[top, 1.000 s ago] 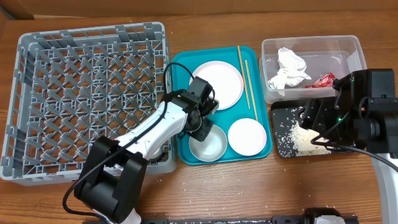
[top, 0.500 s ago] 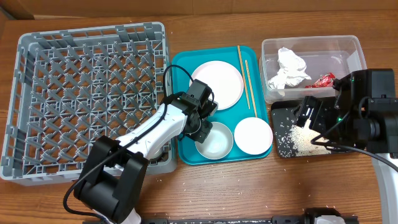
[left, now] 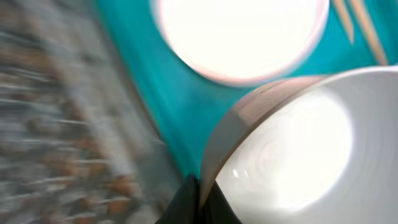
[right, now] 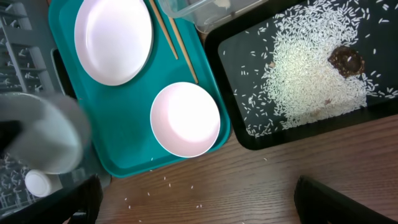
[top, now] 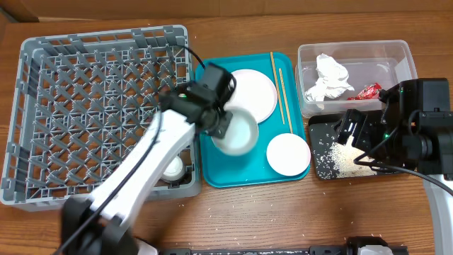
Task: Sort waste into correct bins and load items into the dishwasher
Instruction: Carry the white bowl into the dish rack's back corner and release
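My left gripper (top: 218, 122) is shut on the rim of a white bowl (top: 237, 133), holding it tilted above the teal tray (top: 212, 173). In the left wrist view the dark fingers (left: 189, 202) pinch the bowl's wall (left: 292, 155), with the plate (left: 242, 34) behind. The plate (top: 249, 94), chopsticks (top: 279, 92) and a second bowl (top: 288, 154) lie on the tray. A small cup (top: 172, 168) sits in the grey dishwasher rack (top: 99, 106). My right gripper (top: 352, 127) hangs open and holds nothing over the black tray (top: 318, 131) with rice (right: 298, 68) and a brown scrap (right: 346, 59).
The clear tub (top: 354, 49) at the back right holds a crumpled napkin (top: 327, 78) and a red wrapper (top: 369, 91). Stray rice grains (right: 186, 205) dot the wooden table in front of the teal tray. The rack's near wall stands just left of the held bowl.
The left gripper closed on the bowl, lifted it off the tray's front and carried it back and left, toward the rack. The right gripper opened wider and stayed over the black tray.
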Robot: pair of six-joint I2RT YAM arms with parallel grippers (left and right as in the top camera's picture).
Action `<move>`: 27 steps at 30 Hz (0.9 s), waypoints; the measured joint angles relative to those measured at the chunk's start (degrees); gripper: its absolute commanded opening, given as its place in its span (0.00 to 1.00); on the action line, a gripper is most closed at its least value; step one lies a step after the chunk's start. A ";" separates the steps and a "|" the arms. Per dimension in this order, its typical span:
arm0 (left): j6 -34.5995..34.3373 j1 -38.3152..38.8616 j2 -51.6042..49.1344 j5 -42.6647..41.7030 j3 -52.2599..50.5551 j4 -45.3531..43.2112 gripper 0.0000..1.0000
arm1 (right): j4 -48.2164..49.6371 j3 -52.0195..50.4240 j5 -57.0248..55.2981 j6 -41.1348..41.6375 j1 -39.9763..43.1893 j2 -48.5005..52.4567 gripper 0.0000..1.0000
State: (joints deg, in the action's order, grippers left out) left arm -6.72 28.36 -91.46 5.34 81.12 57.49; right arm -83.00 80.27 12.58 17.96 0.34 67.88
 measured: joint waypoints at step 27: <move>2.49 -7.58 -18.64 78.27 2.89 -38.05 0.04 | 0.07 0.00 -0.02 0.00 0.00 0.00 1.00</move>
State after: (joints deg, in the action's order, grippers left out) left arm -4.23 20.78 -110.10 83.61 84.01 19.44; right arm -82.94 80.27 12.56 17.96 0.34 67.88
